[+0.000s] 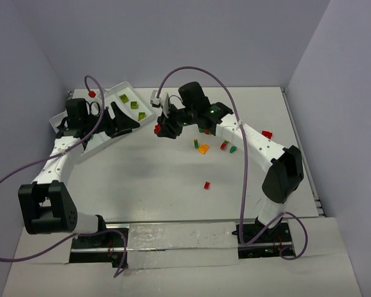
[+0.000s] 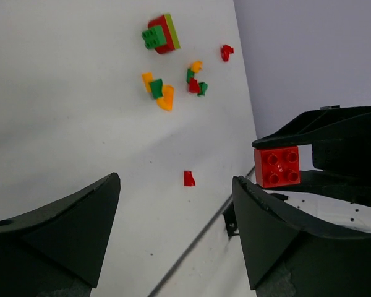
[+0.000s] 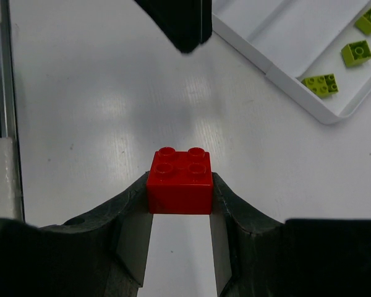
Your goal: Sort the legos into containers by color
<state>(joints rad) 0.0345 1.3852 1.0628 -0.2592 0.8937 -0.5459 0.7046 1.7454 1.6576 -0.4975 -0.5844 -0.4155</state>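
The red brick, clamped in the jaws of the right gripper short of the white tray, is best held level and offered squarely to the left gripper, whose jaws stand wide and empty, then dropped apart from the lime bricks beyond.

We see a red four-stud brick, studs up, clamped in the right gripper. Three lime bricks lie apart from one another in one compartment of the flat white tray, which sits at the far left. Loose red, green and orange bricks lie scattered right of centre. One small red piece lies alone, nearer the arm bases.
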